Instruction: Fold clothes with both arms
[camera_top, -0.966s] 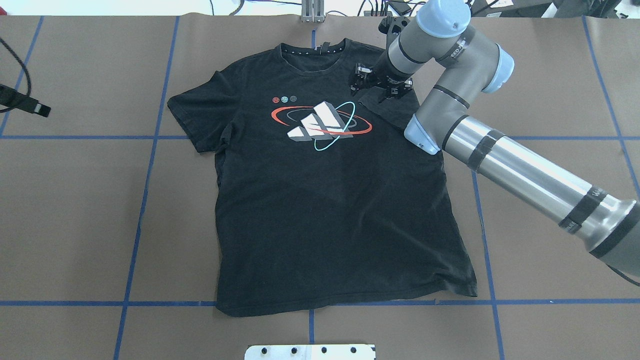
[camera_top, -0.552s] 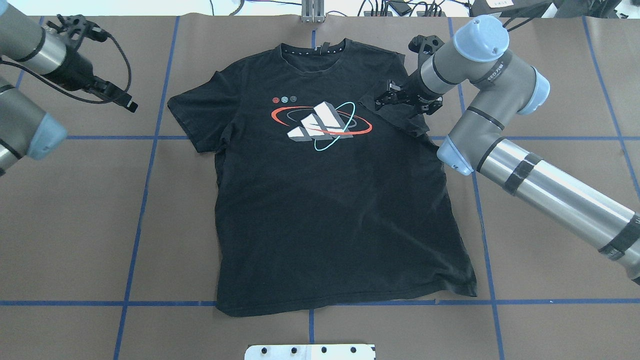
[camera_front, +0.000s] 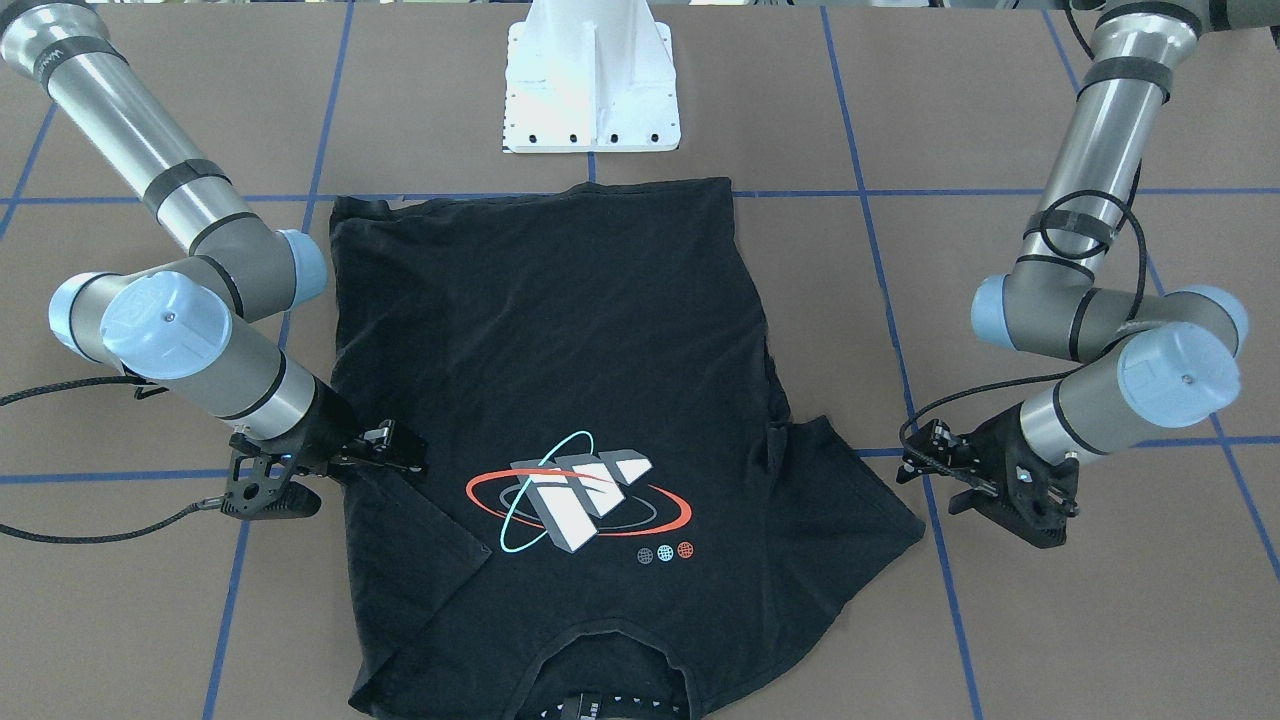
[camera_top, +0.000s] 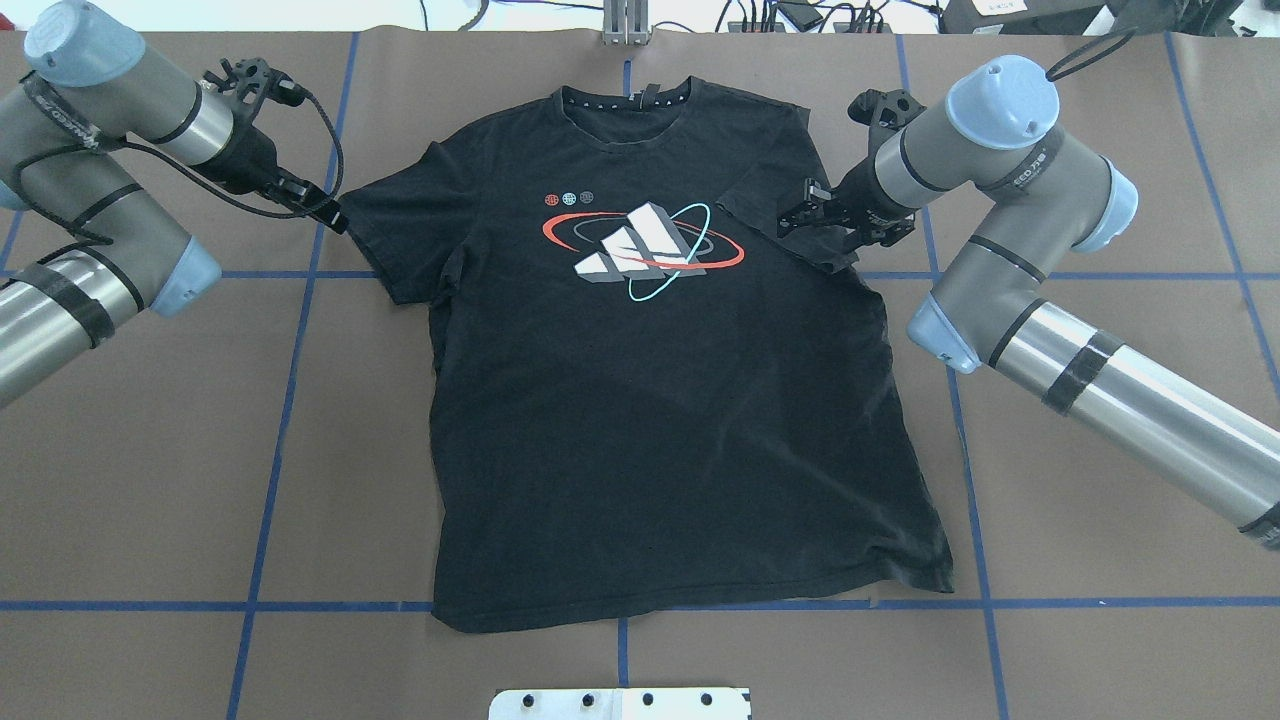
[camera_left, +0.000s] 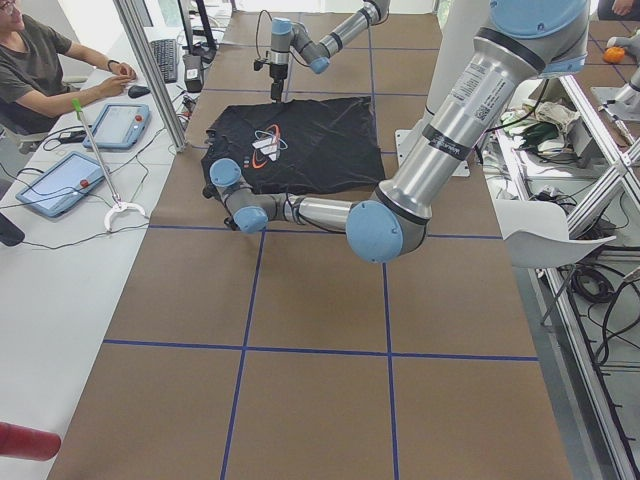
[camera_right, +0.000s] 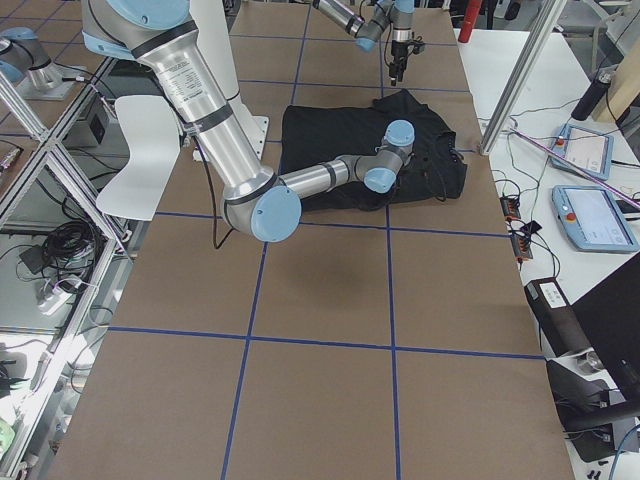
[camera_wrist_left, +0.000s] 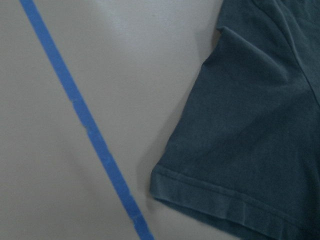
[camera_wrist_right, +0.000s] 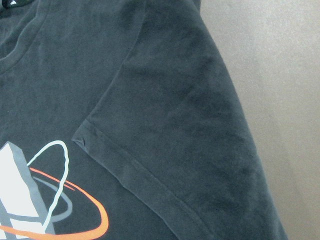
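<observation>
Right gripper (camera_top: 800, 212) of my two hangs with jaws apart, empty, at 2 o'clock over the one T-shirt (camera_top: 660, 430) lying flat mid-table, its folded sleeve (camera_wrist_right: 190, 125) turned inward. My left gripper (camera_top: 325, 210) sits at 10 o'clock by the flat sleeve (camera_top: 385, 235) — not clenched: its jaws are apart too, with nothing in them. One logo (camera_top: 645, 250), three dots (camera_top: 569, 199).

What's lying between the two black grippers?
Only the black short-sleeved cotton T-shirt: its chest with the white, red and teal logo lies between the left gripper and the right gripper, clearest in the overhead view.
</observation>
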